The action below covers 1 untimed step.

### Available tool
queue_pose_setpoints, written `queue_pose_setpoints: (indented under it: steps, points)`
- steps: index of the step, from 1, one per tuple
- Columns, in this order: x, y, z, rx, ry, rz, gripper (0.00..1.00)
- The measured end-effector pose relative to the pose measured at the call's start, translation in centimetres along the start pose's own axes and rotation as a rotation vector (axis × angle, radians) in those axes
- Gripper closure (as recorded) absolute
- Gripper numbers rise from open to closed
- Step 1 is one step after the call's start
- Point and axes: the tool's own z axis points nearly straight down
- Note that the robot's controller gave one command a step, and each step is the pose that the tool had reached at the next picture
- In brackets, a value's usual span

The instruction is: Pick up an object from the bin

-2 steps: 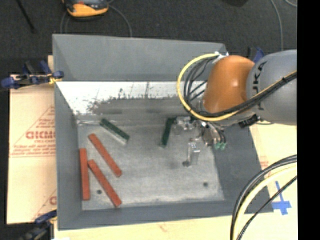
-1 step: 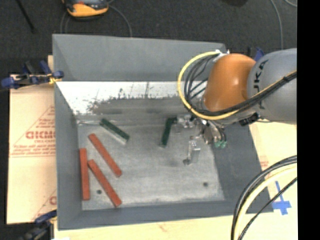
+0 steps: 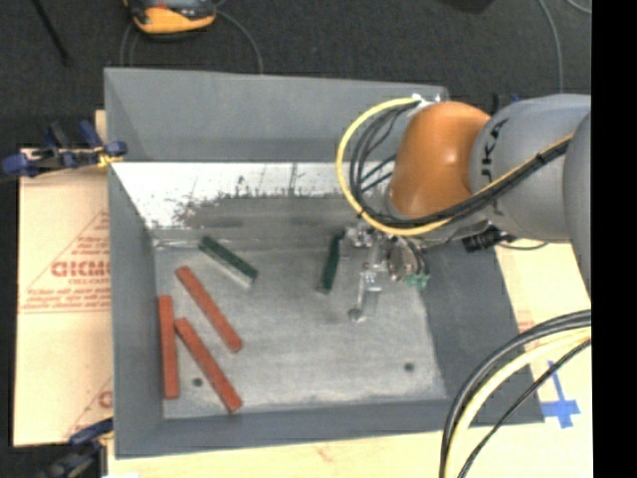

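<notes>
Grey bin (image 3: 131,297), green bar (image 3: 329,265) roughly top-to-bottom

We see a scuffed, matt grey metal bin (image 3: 269,118), matt reddish-brown bars (image 3: 209,310), and a glossy orange wrist cover (image 3: 438,157).

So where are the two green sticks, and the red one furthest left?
Right green stick (image 3: 329,265): camera view, middle of its length.
Left green stick (image 3: 228,259): camera view, middle of its length.
Leftmost red stick (image 3: 167,349): camera view, middle of its length.
</notes>
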Motion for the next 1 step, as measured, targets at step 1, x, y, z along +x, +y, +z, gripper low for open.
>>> queue_pose_setpoints:
  steps: [1]
  points:
    - [-1.48, 2.42, 2.22, -0.006, 0.001, 0.127, 0.00]
